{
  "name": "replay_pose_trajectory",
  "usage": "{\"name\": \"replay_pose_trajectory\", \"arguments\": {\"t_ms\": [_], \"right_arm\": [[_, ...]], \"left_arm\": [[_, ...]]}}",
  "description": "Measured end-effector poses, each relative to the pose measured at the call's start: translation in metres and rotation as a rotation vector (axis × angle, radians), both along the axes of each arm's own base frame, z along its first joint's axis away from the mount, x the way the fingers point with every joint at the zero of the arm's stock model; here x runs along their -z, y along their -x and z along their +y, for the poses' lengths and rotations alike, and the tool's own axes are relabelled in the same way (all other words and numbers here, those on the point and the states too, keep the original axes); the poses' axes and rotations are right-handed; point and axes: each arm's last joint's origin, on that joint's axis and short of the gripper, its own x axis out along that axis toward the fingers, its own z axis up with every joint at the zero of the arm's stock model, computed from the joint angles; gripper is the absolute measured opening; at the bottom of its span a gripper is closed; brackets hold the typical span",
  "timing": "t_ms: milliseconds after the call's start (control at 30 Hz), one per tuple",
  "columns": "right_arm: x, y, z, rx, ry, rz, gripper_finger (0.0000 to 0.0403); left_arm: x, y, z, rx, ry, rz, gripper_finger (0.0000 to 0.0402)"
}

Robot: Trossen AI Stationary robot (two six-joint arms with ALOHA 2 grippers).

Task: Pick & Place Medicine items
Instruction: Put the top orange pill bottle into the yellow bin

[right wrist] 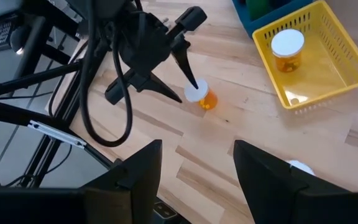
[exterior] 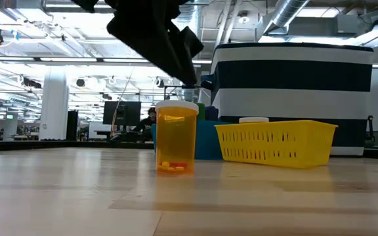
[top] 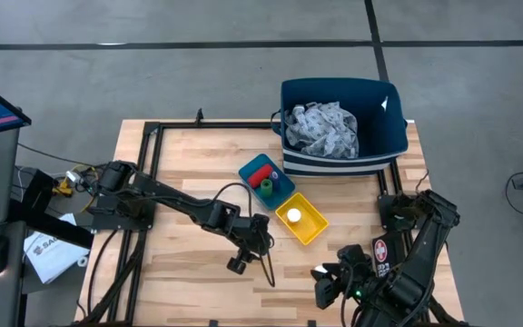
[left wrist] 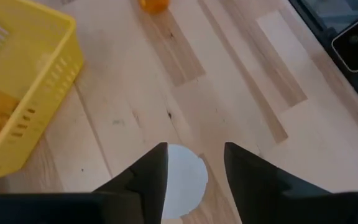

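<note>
black jointed arms, looped cables, pointed fingers

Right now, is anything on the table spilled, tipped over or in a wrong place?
Nothing is spilled or tipped. One pill bottle stands upright on the bare table, outside the yellow tray, under the open left gripper. A second bottle stands loose near the right gripper.

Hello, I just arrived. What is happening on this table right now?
A two-armed robot is sorting small medicine items into trays. The left gripper hangs directly over an orange pill bottle standing on the wooden table, its fingers on either side of the white cap, not closed on it. The yellow tray already holds one pill bottle, and the blue tray holds a red, a green and a blue roll. The right gripper waits open at the near edge, with another bottle just ahead of it.
</note>
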Motion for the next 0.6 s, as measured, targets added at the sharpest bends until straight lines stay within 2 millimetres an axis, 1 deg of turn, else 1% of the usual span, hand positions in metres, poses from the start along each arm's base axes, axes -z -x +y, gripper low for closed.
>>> {"name": "replay_pose_trajectory", "arguments": {"t_ms": [167,367,600], "right_arm": [[0.0,0.002,0.002,-0.006,-0.017,0.012,0.0196],[0.0,0.003,0.002,-0.006,-0.018,0.013,0.0196],[0.0,0.003,0.002,-0.006,-0.017,0.013,0.0196]], "left_arm": [[0.002,-0.001,0.002,-0.01,-0.008,0.003,0.014],[0.003,-0.004,0.012,-0.067,-0.025,0.003,0.013],[0.006,-0.002,0.011,-0.065,-0.027,0.013,0.0122]]}}
